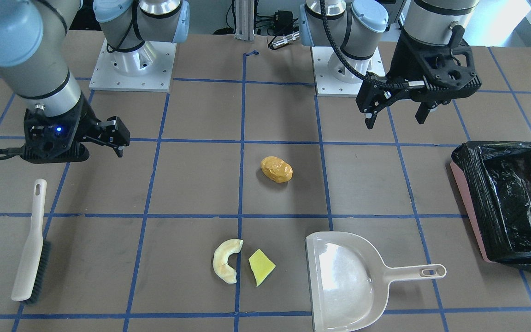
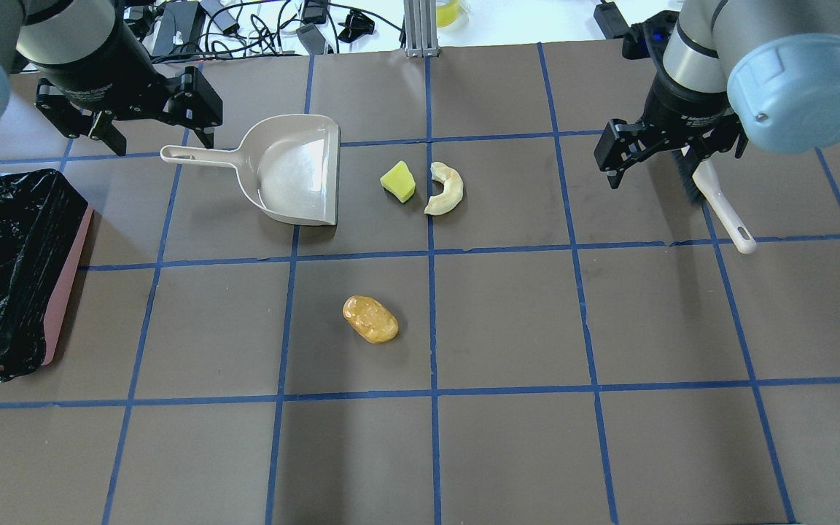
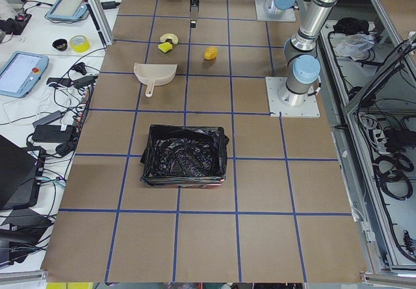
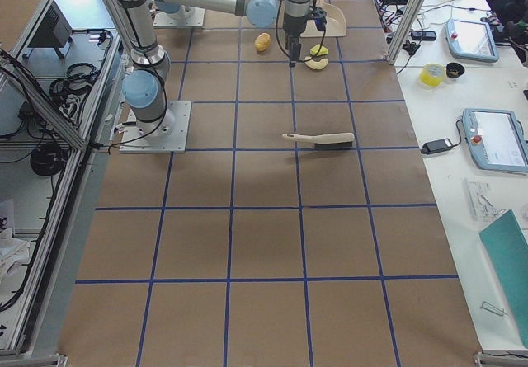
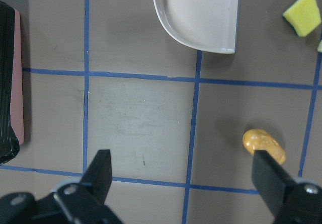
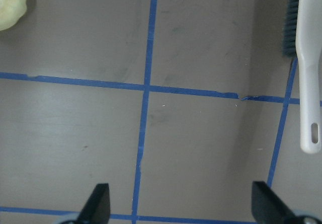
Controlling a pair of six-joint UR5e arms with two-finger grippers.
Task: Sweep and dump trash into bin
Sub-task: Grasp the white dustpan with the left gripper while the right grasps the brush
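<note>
Hovering with the left gripper spread wide and gripping nothing at the upper right of the front-facing view, above bare table and well back from the beige dustpan, probably staying on this side for a reach to the pan's handle pointing toward the right edge. Poising the right gripper equally wide and empty at the middle left of that same view, near but not touching the handle end of the brush lying flat along the left edge, seemingly readying for a grasp there. Leaving all the trash on the table: the orange-brown lump sitting alone at centre, the pale crescent and yellow wedge lying side by side at lower centre, just left of the pan's open mouth and apart from it, suiting a short rightward sweep. Standing the bin at the far right edge, near the pan's handle, likely shortening the carry for dumping. Showing nothing in pan or bin.
</note>
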